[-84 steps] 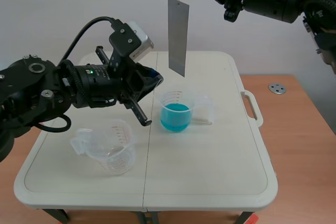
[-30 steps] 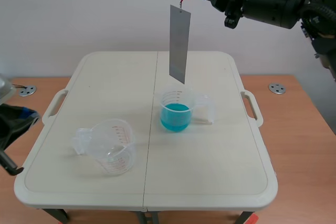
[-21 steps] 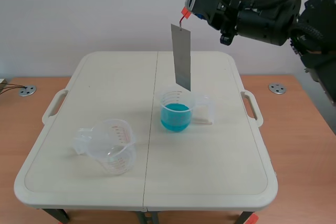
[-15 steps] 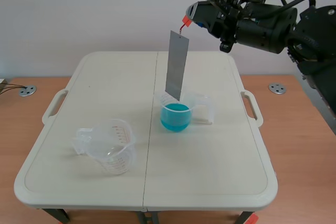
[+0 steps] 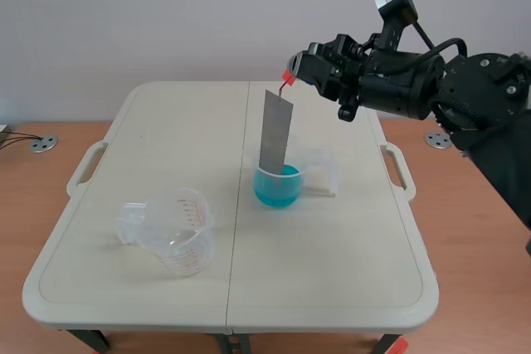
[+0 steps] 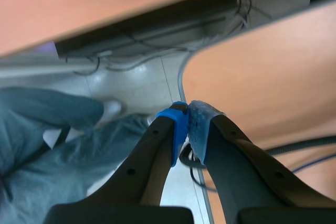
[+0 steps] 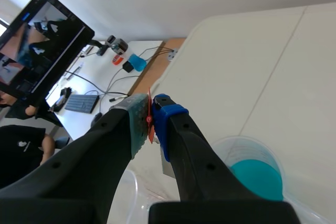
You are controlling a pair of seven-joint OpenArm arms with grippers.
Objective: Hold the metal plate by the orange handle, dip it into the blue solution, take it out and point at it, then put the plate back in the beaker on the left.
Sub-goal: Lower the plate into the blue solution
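Note:
A grey metal plate [image 5: 273,133] hangs from its small orange handle [image 5: 288,78], with my right gripper [image 5: 295,70] shut on that handle. The plate's lower edge stands inside the beaker of blue solution [image 5: 277,181] near the table's middle. In the right wrist view the orange handle [image 7: 149,120] shows between the pads, with the blue solution [image 7: 254,178] below. An empty clear beaker [image 5: 177,232] sits at the front left. My left gripper [image 6: 187,113] is shut on nothing, away from the table over the floor, and is absent from the scene view.
The white folding table [image 5: 332,271] rests on a wooden surface [image 5: 481,238]. A monitor [image 7: 44,38] and a keyboard show on a desk beyond the table. A person's leg in grey cloth [image 6: 47,145] is under the left gripper.
The left arm has withdrawn from beside the plate and left the scene view. The right arm has come down, lowering the plate until its lower end is in the blue beaker.

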